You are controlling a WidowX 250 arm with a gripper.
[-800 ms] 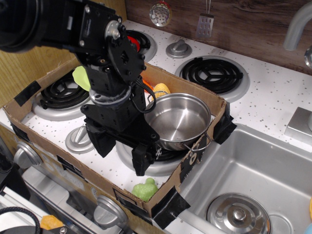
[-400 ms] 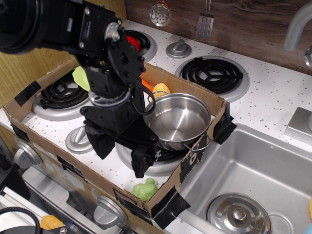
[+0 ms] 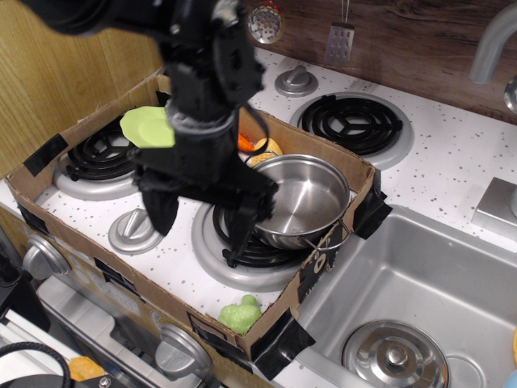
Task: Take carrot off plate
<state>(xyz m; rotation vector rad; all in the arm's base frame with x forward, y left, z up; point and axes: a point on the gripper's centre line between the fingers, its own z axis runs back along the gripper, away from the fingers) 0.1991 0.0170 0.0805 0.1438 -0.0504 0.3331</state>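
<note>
The black gripper (image 3: 202, 222) hangs above the front burner (image 3: 242, 246), its two fingers (image 3: 160, 212) spread wide apart and pointing down, with nothing between them and nothing touching them. One finger hangs over the white stovetop near a grey knob (image 3: 133, 230), the other over the burner's coil just beside the pot (image 3: 300, 202).

The steel pot sits on the right side of that burner, and what I can see of its inside is bare. Behind the arm, a lime-green plate (image 3: 147, 127) shows at the arm's left edge, near the back-left burner (image 3: 101, 158). Only a small orange bit of the carrot (image 3: 246, 142) peeks out past the arm, next to a yellow toy (image 3: 266, 148) just behind the pot; whether it rests on the plate I cannot tell. All of this sits inside a low cardboard box (image 3: 319, 271), with a green toy (image 3: 241, 314) in its front corner.
</note>
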